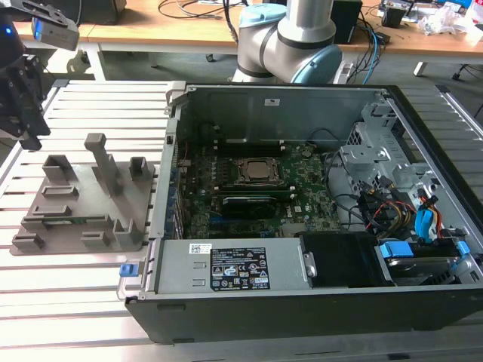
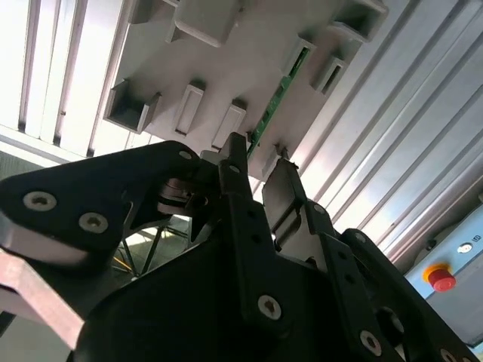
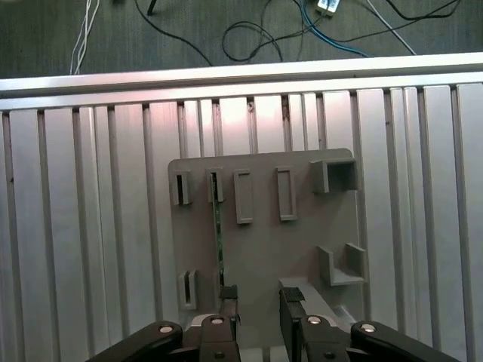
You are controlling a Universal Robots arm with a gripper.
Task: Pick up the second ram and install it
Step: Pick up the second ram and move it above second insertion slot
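So the arm's black two-finger tool (image 3: pixel 256 313) hangs over a flat grey plastic holder plate (image 3: pixel 302 249) lying on the slatted aluminium tabletop (image 3: pixel 90 226). Its fingers (image 3: pixel 226 305) are spread apart with nothing between them.

The second ram, a long narrow green circuit-board stick (image 3: pixel 219 241), stands on its edge in one of the plate's slots, running between small grey brackets. In both wrist views one finger lines up close to the stick's near end (image 2: pixel 275 98). Can't tell if it's actually touching, though.

In the exterior view the tool (image 1: pixel 29 124) sits up at the exterior view's left, above the tabletop near the holder plate's far side. The big open black computer case (image 1: pixel 264 313) is just beside the plate, toward the exterior view's right, with the large green motherboard (image 1: pixel 302 197) lying flat inside it.
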